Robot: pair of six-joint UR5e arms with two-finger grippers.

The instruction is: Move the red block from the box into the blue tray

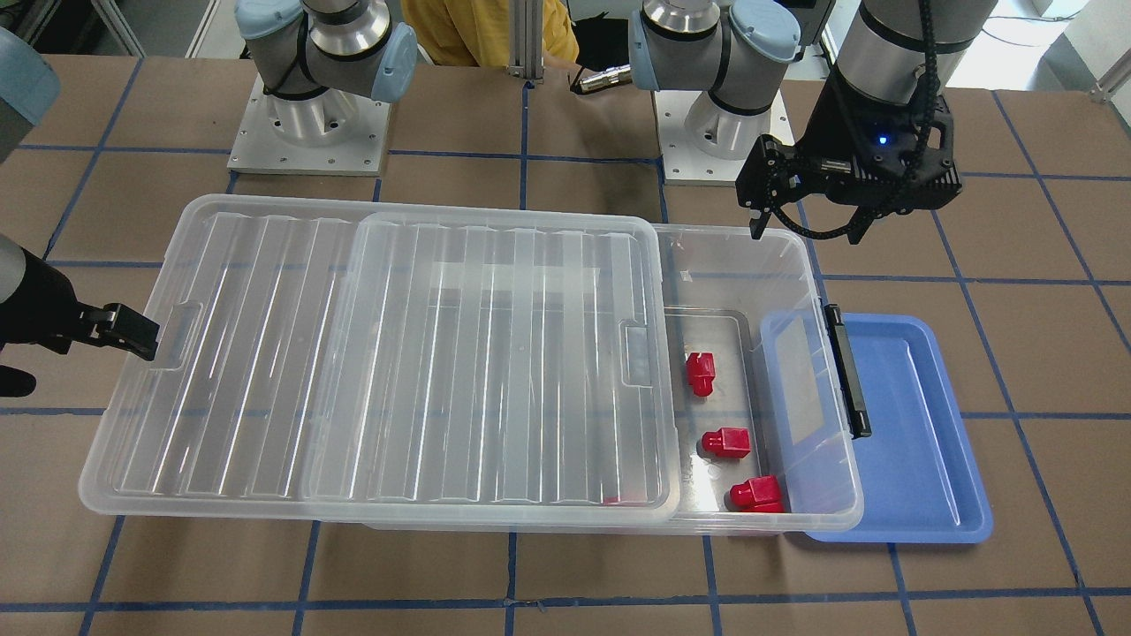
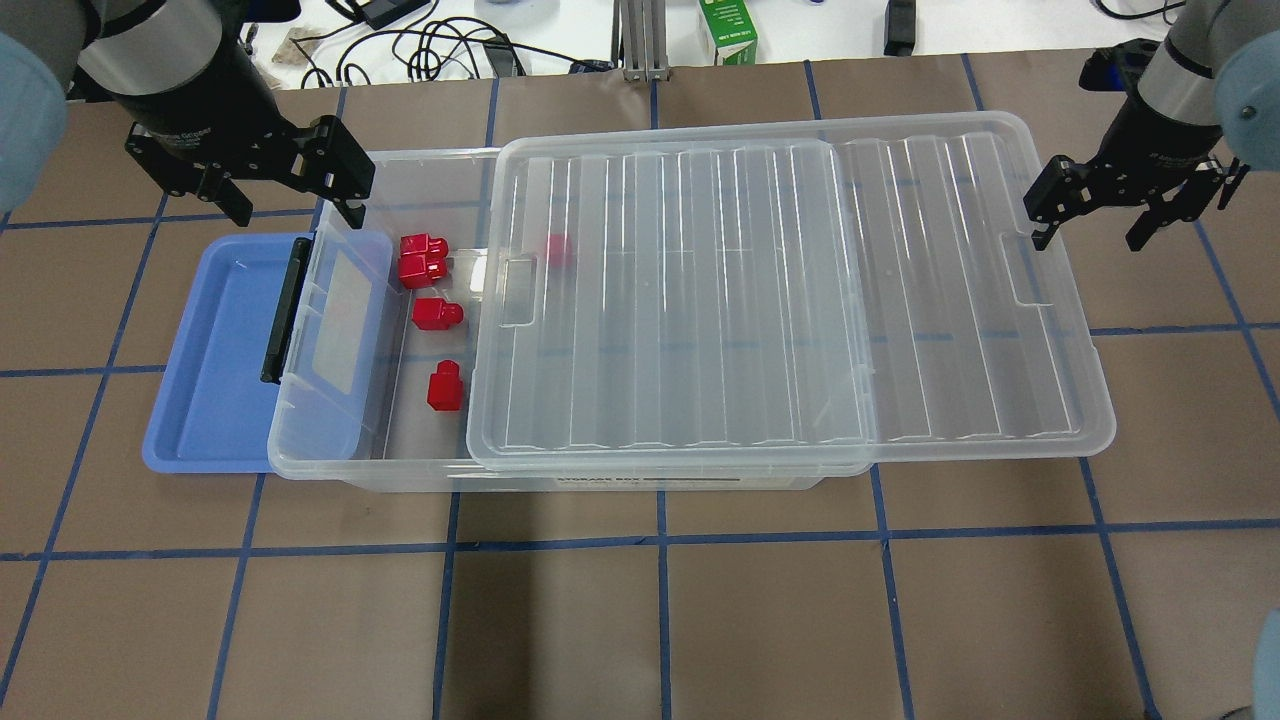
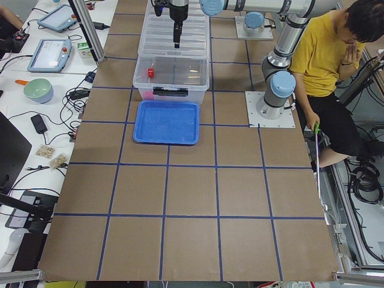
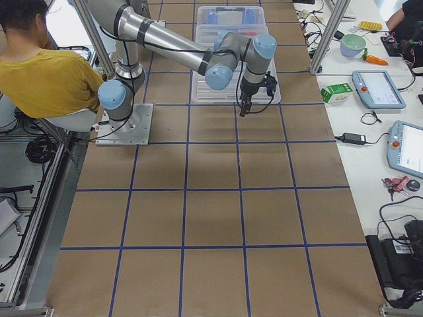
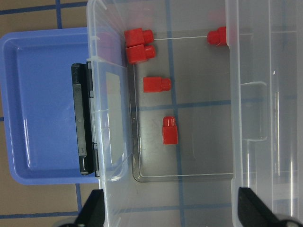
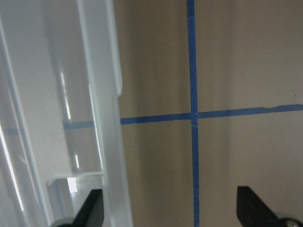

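Observation:
The clear box (image 2: 600, 478) lies across the table with its ribbed lid (image 2: 750, 300) slid towards my right, so its left end is uncovered. Four red blocks (image 2: 437, 313) (image 5: 169, 130) (image 1: 726, 442) lie on the uncovered floor. Another red shape (image 2: 557, 250) shows through the lid's edge. The blue tray (image 2: 210, 350) (image 1: 910, 424) sits empty, partly under the box's latch end. My left gripper (image 2: 295, 205) (image 5: 173, 213) is open and empty above the box's uncovered end. My right gripper (image 2: 1090, 235) (image 6: 171, 213) is open at the lid's far right end, with the lid's edge (image 6: 113, 142) by one finger.
A black latch (image 2: 283, 310) hangs on the box's left end over the tray. The arm bases (image 1: 309, 124) stand behind the box. A seated person in yellow (image 3: 324, 66) is beside the table. A green carton (image 2: 728, 30) and cables lie beyond the far edge.

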